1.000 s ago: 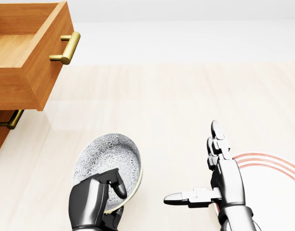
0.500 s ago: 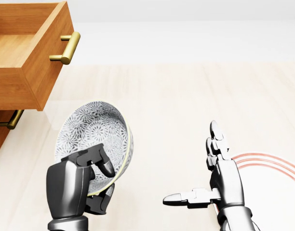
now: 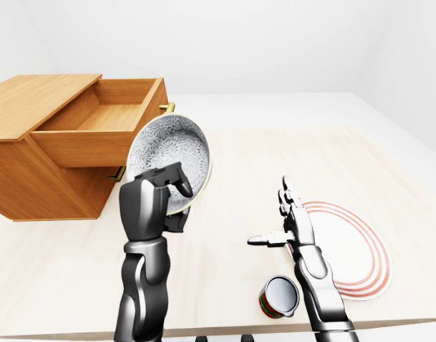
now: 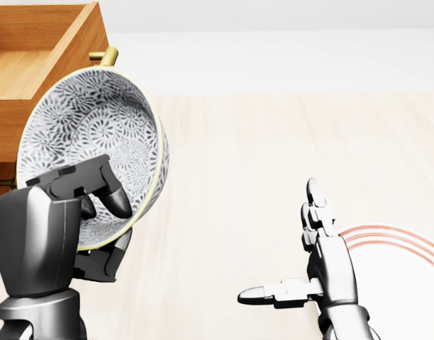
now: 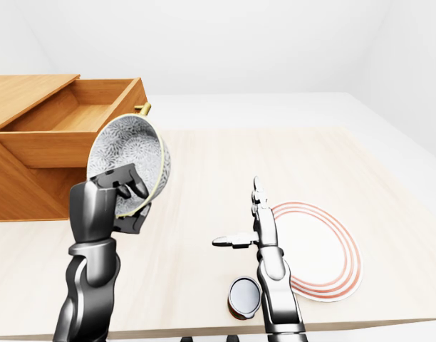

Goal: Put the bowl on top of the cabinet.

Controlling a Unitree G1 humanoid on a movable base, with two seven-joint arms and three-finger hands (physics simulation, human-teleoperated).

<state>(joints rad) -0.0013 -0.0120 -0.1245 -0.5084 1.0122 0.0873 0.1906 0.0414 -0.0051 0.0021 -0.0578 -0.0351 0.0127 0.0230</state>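
Observation:
My left hand (image 3: 168,196) is shut on the patterned grey-and-white bowl (image 3: 168,153), fingers over its lower rim. The bowl is lifted and tilted, its inside facing the camera. In the head view the bowl (image 4: 89,142) covers the open drawer's brass handle. The wooden cabinet (image 3: 33,100) stands at the upper left, its flat top to the left of the pulled-out top drawer (image 3: 97,132). My right hand (image 3: 282,224) hovers open over the table, fingers spread, holding nothing.
A white plate with red rings (image 3: 353,249) lies on the table at the right. A small can (image 3: 278,296) stands near the table's bottom edge, beside my right forearm. The light wooden table (image 3: 232,164) stretches past the cabinet.
My left hand has raised the bowl up and to the left, from low over the table to in front of the open drawer. The right hand has stayed in place.

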